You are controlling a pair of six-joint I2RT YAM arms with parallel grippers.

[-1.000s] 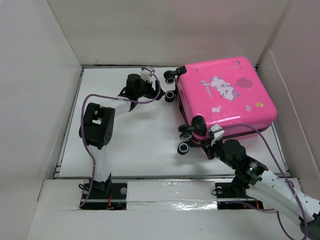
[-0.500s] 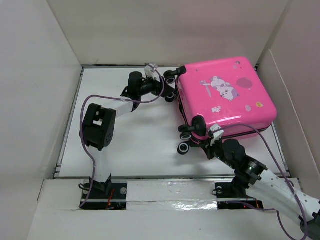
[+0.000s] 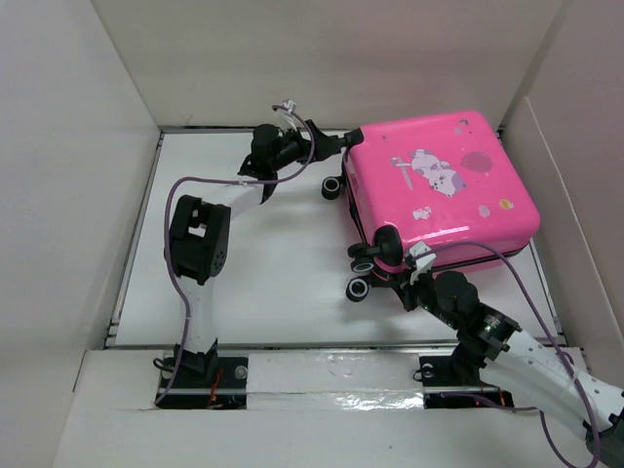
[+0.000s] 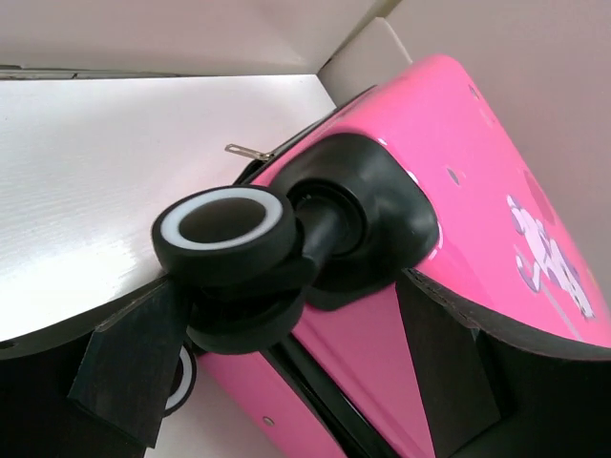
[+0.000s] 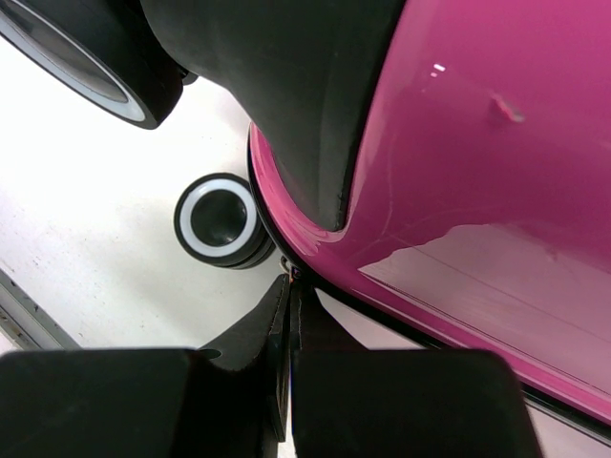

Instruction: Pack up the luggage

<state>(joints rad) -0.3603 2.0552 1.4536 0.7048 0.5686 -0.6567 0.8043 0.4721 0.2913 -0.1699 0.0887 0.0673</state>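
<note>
The luggage (image 3: 444, 190) is a glossy hot-pink suitcase with a white cartoon print. It lies flat and closed at the back right of the table. My left gripper (image 3: 336, 146) is open at its back-left corner. In the left wrist view the fingers (image 4: 129, 358) straddle a black wheel (image 4: 224, 224) and the pink shell (image 4: 477, 191). My right gripper (image 3: 408, 278) sits at the near-left corner, below the shell (image 5: 496, 143). It is shut (image 5: 289, 286) on a small metal zipper pull (image 5: 290, 273) at the zip line.
Other black wheels with white rings stick out on the suitcase's left side (image 3: 332, 187) (image 3: 360, 289) (image 5: 218, 219). White walls close in the table at the back, left and right. The bare white table surface (image 3: 253, 263) lies left of the suitcase. Purple cables loop over both arms.
My left gripper has swung up and right from beside the left-side wheels to the back-left corner, and opened wider around the wheel there. The right arm and suitcase have not moved.
</note>
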